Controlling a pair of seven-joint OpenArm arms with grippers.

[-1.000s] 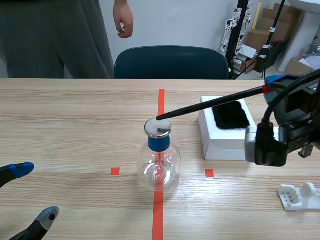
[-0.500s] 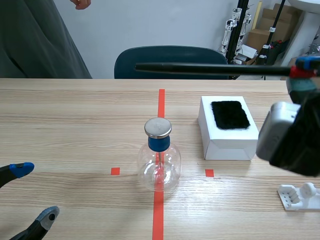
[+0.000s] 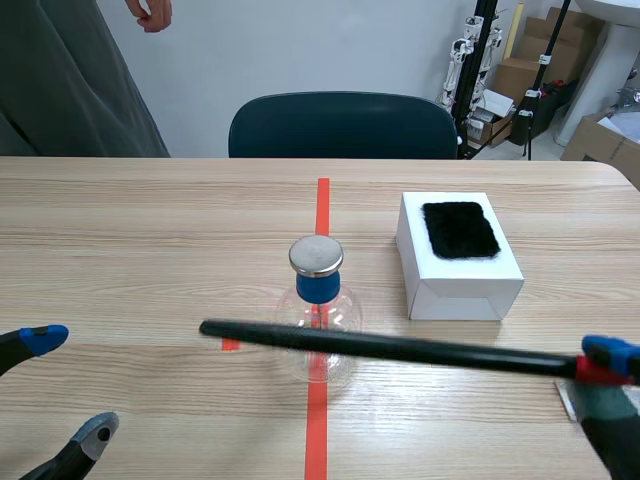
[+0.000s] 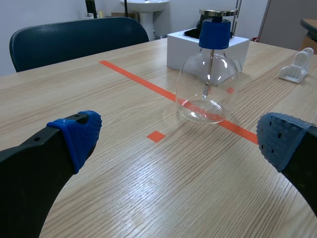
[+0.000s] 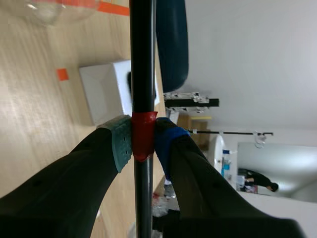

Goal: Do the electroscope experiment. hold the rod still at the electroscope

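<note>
**Item 1: rod** [image 3: 400, 349], count one. Black and slim, with a red tape band near one end. It is clamped at that band between the pads of the right end effector [image 5: 143, 141], which is closed on it. The long part runs ahead of the fingers.
- Handling (judged): light, stiff and smooth. The taped band is the right place to grip. Because the grip sits so near one end, any wrist tremor is likely to sway the far tip.

**Item 2: electroscope** [image 3: 318, 300], count one. A clear glass flask with a blue stopper and a metal cap, standing on the bench [image 3: 150, 250] ahead of the right end effector.
- In the scene view the rod crosses in front of the bulb, and its tip is past the flask, not at the cap.
- No contact can be seen, and the left wrist view shows no rod at the flask.
- Handling (judged): fragile and easily tipped, so approach the cap only.

**Item 3: left end effector** [image 4: 178, 144], count one. It is spread wide and holds nothing, and the electroscope stands well ahead of it.

**Sundries:** one white box [image 3: 455, 285] carrying one black fur pad [image 3: 460, 229], and one white plastic stand [image 4: 297, 67].
</note>
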